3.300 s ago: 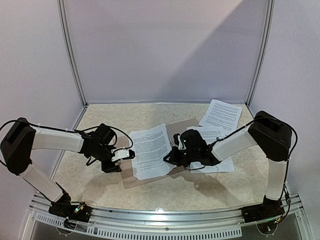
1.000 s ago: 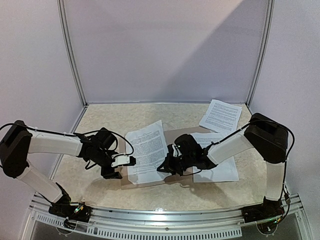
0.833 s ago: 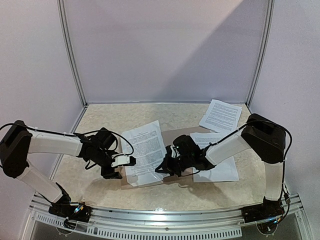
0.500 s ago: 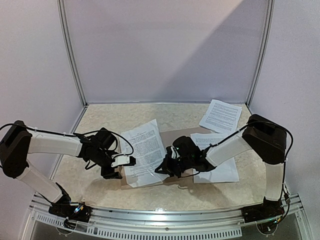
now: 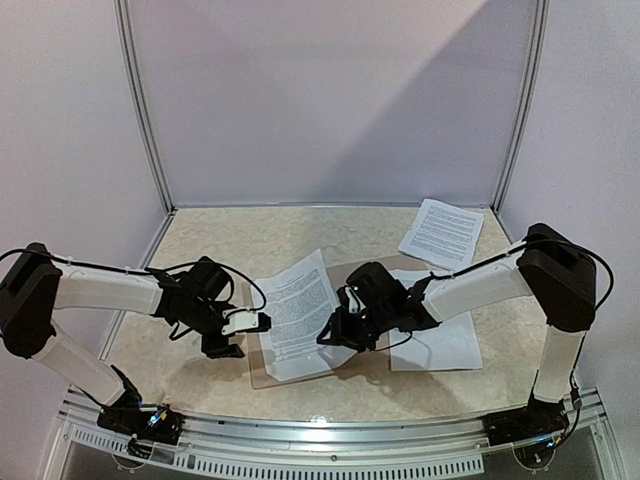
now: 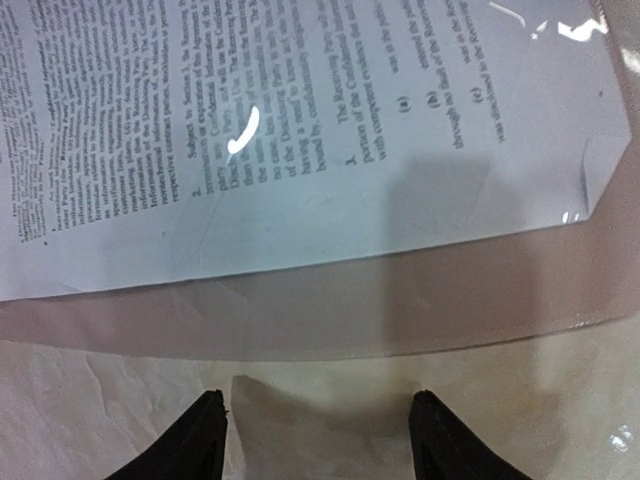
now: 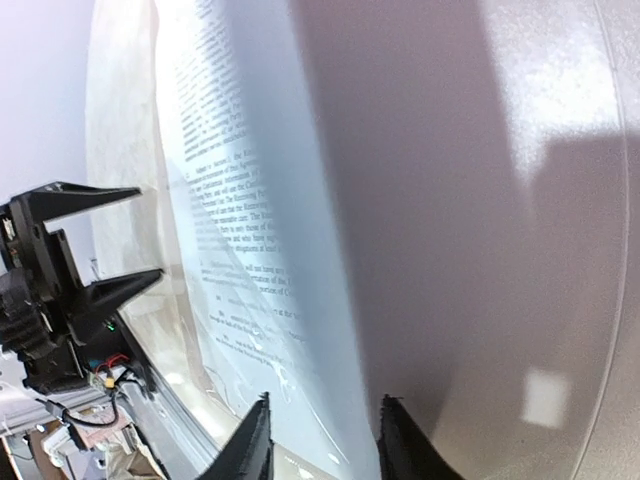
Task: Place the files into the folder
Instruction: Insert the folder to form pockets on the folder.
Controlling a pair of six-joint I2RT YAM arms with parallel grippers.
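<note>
From above, a printed sheet [image 5: 300, 312] lies askew on the open folder [image 5: 348, 272] at the middle of the marbled tabletop [image 5: 220, 240]. The left claw [image 5: 246, 324] sits low at the folder's left edge, and the right claw [image 5: 335, 335] is at the sheet's right edge. A second sheet [image 5: 440, 232] rests near the back right corner, and a third [image 5: 437, 342] lies under the right arm.

Left wrist camera: the left claw's fingers [image 6: 200, 440] are spread wide over bare tabletop with nothing between them. The folder's edge is just ahead.

Right wrist camera: the right claw's fingers [image 7: 252, 445] stand a narrow gap apart, with the sheet's edge running between them. They do not pinch it.
</note>
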